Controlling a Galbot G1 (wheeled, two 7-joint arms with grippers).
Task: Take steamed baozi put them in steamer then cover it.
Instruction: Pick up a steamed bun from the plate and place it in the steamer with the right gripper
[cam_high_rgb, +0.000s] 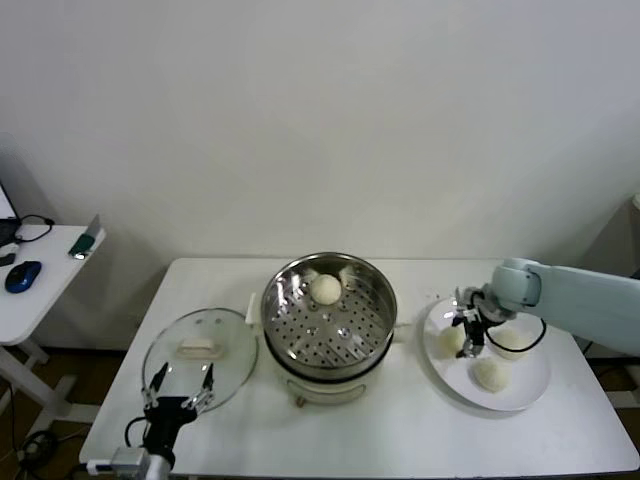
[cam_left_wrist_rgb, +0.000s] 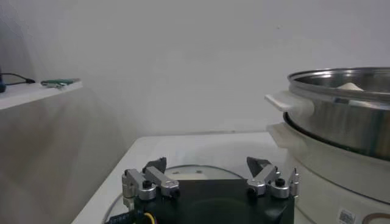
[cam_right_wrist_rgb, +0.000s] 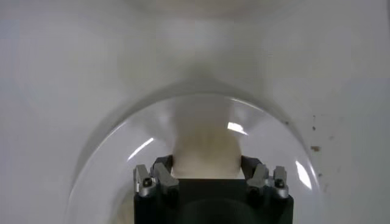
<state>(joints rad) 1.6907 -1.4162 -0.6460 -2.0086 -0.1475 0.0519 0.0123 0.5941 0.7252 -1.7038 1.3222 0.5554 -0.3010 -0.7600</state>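
Over on the white plate (cam_high_rgb: 530, 392) I'm closing the right gripper (cam_high_rgb: 469, 335) around a bun (cam_right_wrist_rgb: 205, 151) bound for the steamer (cam_high_rgb: 328, 315), where one bun (cam_high_rgb: 325, 289) is sitting, while the left gripper (cam_high_rgb: 180, 385), fingers spread, is waiting by the glass lid (cam_high_rgb: 199, 352).

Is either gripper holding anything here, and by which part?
The right gripper straddles a baozi on the plate, fingers at its sides; firm grip cannot be told. The left gripper holds nothing.
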